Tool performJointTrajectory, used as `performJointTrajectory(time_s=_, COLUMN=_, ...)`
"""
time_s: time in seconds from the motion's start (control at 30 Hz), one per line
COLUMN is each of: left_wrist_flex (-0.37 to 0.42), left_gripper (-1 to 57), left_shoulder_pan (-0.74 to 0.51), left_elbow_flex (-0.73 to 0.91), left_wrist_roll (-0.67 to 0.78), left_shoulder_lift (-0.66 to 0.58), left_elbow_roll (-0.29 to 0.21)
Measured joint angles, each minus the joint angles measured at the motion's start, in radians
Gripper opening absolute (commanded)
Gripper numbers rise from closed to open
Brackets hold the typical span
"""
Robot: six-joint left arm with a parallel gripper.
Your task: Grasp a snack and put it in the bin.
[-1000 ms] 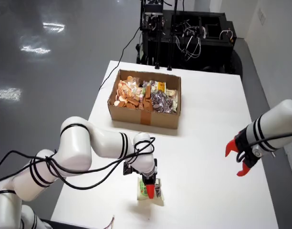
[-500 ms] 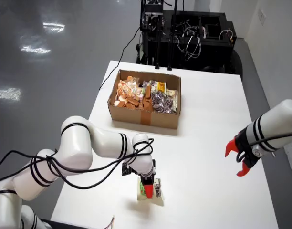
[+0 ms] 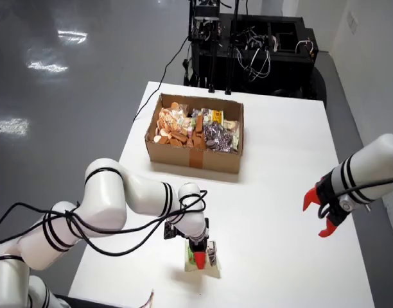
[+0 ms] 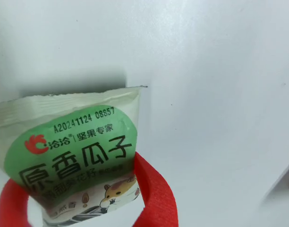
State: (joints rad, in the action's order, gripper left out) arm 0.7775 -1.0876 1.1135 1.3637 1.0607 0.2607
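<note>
A pale green snack packet [image 4: 78,142] with Chinese print sits between the red fingers [image 4: 156,198] of my gripper [image 4: 83,208] in the wrist view. It casts a shadow on the white table, so it seems slightly raised. In the overhead view my gripper [image 3: 200,256] points down over the packet [image 3: 204,262] near the table's front edge. The jaws are closed against the packet's sides. The cardboard box [image 3: 190,157] stands farther back on the table, with several snacks inside.
A second white arm with open red fingers [image 3: 322,215] hovers at the right over the table [image 3: 280,147]. Black equipment and cables [image 3: 248,45] stand behind the table's far edge.
</note>
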Motion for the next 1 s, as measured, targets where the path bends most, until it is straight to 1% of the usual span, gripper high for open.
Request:
performJointTrajectory(time_s=0.13, left_wrist_flex=0.0, left_gripper=35.1, left_shoulder_pan=-0.002, left_elbow_flex=-0.002, left_wrist_roll=0.0, left_shoulder_lift=0.005, left_elbow_roll=-0.001)
performJointTrajectory(time_s=0.47, left_wrist_flex=-0.001, left_gripper=16.3, left_shoulder_pan=-0.004, left_elbow_flex=-0.007, left_wrist_roll=0.0, left_shoulder_lift=0.01, left_elbow_roll=-0.007)
performJointTrajectory(time_s=0.53, left_wrist_flex=-0.001, left_gripper=13.5, left_shoulder_pan=-0.005, left_elbow_flex=-0.009, left_wrist_roll=0.0, left_shoulder_lift=0.01, left_elbow_roll=-0.009)
performJointTrajectory(time_s=0.63, left_wrist_flex=0.0, left_gripper=10.9, left_shoulder_pan=-0.008, left_elbow_flex=-0.012, left_wrist_roll=0.0, left_shoulder_lift=0.01, left_elbow_roll=-0.012)
performJointTrajectory(time_s=0.73, left_wrist_flex=0.005, left_gripper=9.4, left_shoulder_pan=-0.011, left_elbow_flex=-0.02, left_wrist_roll=-0.001, left_shoulder_lift=0.01, left_elbow_roll=-0.012)
performJointTrajectory(time_s=1.0, left_wrist_flex=0.044, left_gripper=7.9, left_shoulder_pan=-0.013, left_elbow_flex=-0.056, left_wrist_roll=-0.017, left_shoulder_lift=-0.003, left_elbow_roll=-0.007)
